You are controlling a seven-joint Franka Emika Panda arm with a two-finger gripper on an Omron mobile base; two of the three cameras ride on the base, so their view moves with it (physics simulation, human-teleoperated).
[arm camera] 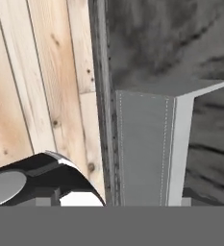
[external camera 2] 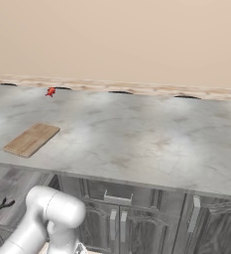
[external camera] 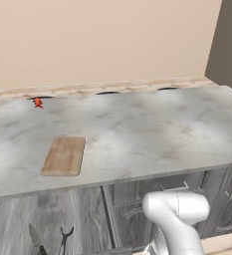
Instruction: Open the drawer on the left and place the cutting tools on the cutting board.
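Note:
The wide dark-grey drawer (external camera: 18,214) stands pulled out below the counter's left part, its grey inside showing. In it lie a small knife (external camera: 35,236) and dark shears (external camera: 65,239); the shears (external camera 2: 0,208) also show at the left edge of the right base view. The light-brown cutting board (external camera: 63,155) (external camera 2: 31,139) lies bare on the counter above. In the hand view, my gripper (arm camera: 116,198) is low at the drawer's silver bar handle (arm camera: 147,144). Its fingertips stand apart on either side of the bar, the left one well clear, so it looks open.
A tiny red object (external camera: 38,102) (external camera 2: 50,92) sits at the counter's back edge. Panelled cabinet doors (external camera 2: 118,223) with silver handles lie right of the drawer. My arm's white elbow (external camera: 177,209) bends down in front of them. Light plank flooring (arm camera: 36,72) is beside the hand.

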